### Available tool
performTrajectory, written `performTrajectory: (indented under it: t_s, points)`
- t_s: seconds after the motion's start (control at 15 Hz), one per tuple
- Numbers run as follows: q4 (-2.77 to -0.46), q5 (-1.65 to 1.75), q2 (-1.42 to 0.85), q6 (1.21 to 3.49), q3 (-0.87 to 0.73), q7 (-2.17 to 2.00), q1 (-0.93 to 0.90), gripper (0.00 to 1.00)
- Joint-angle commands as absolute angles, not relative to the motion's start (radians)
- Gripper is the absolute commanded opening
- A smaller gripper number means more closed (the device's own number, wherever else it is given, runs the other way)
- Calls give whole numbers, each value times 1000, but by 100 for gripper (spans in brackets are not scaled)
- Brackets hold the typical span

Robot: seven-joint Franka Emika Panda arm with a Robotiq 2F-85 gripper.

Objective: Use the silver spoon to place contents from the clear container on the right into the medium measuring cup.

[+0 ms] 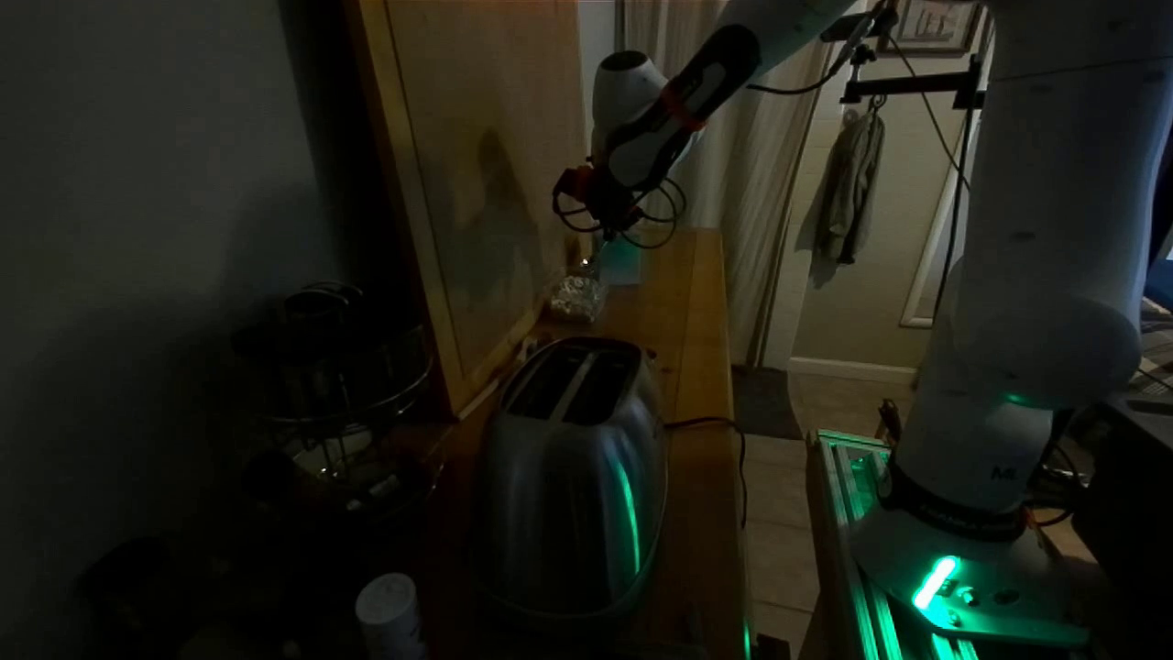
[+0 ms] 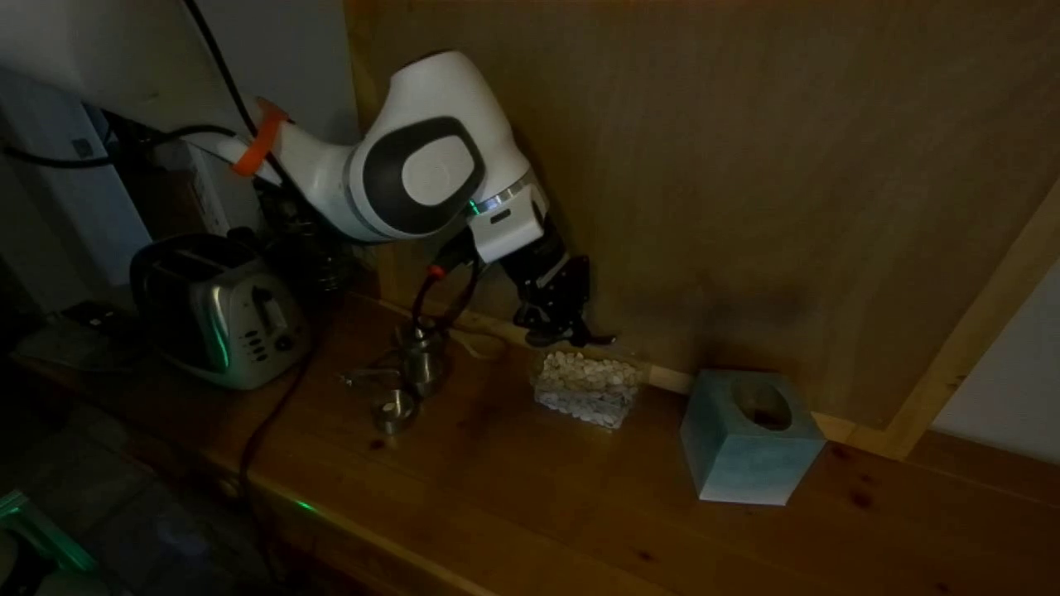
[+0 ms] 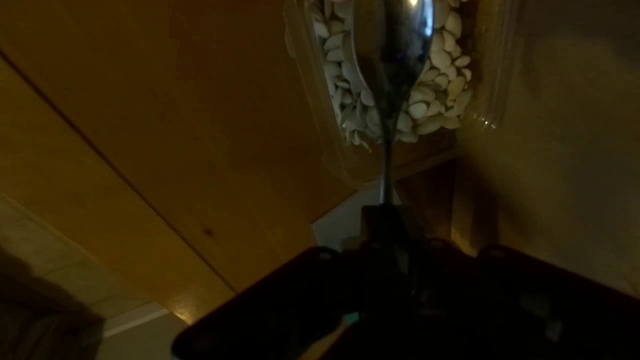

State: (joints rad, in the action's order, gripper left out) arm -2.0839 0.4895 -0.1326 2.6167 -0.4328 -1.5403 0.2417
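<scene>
My gripper point(image 3: 386, 220) is shut on the handle of the silver spoon point(image 3: 392, 45). The spoon's shiny bowl hangs over the clear container point(image 3: 315, 85) of pale seeds point(image 3: 440, 60). No seeds show on the spoon's visible face. In an exterior view the gripper point(image 2: 567, 331) is just above the container point(image 2: 614, 418), which stands by the wooden panel. In an exterior view the gripper point(image 1: 609, 229) and container point(image 1: 575, 299) look small and dark. A small metal measuring cup point(image 2: 393, 411) stands beside a taller metal cup point(image 2: 424, 368); I cannot tell which is the medium one.
A blue tissue box point(image 2: 754, 451) stands beyond the container. A toaster point(image 2: 236, 323) with a dark cord stands at the opposite end of the wooden counter point(image 2: 513, 480). A wooden panel point(image 2: 745, 207) rises along the counter's back. The light is dim.
</scene>
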Motion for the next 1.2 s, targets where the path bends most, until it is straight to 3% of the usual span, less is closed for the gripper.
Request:
performTrajectory:
  t_s: [0.0, 0.53, 1.13]
  points:
    - [-2080, 489, -134, 2616, -425, -1537, 251, 2]
    - [-1958, 833, -281, 2637, -498, -1866, 218, 2]
    - [-1908, 1145, -362, 2600, -477, -2118, 212, 2]
